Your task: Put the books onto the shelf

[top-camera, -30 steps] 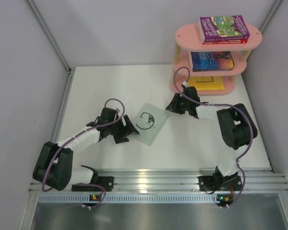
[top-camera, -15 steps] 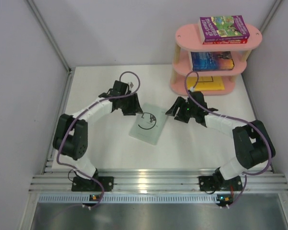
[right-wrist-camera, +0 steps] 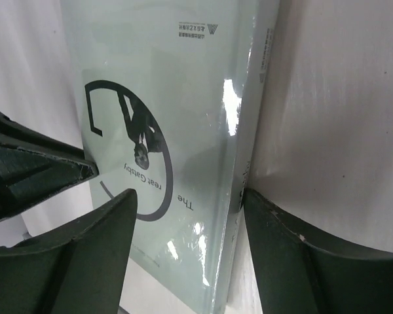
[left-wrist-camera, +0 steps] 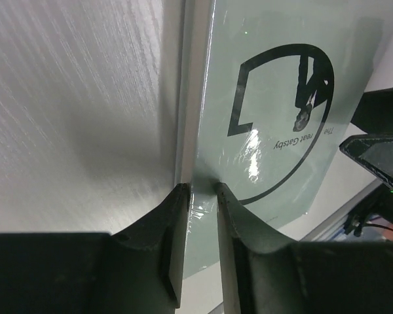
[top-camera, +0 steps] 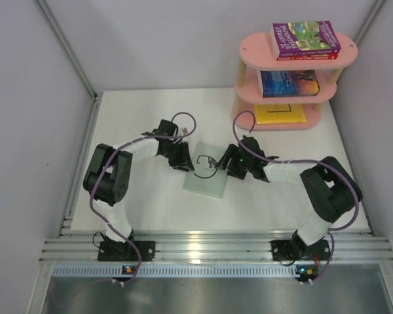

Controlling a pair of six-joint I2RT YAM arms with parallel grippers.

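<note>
Left tool (left-wrist-camera: 200, 191) closed onto book (top-camera: 206, 178), white table (top-camera: 137, 124)

Robot lab cell, white partition walls (top-camera: 33, 131), aluminium rail (top-camera: 209, 247)

The pale green book (right-wrist-camera: 177, 85) cover reads "The …reat Gatsby".

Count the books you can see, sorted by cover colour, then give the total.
Purple book: 1
Red book: 1
Blue book: 1
Yellow book: 1
Pale green book: 1
Total: 5
</note>
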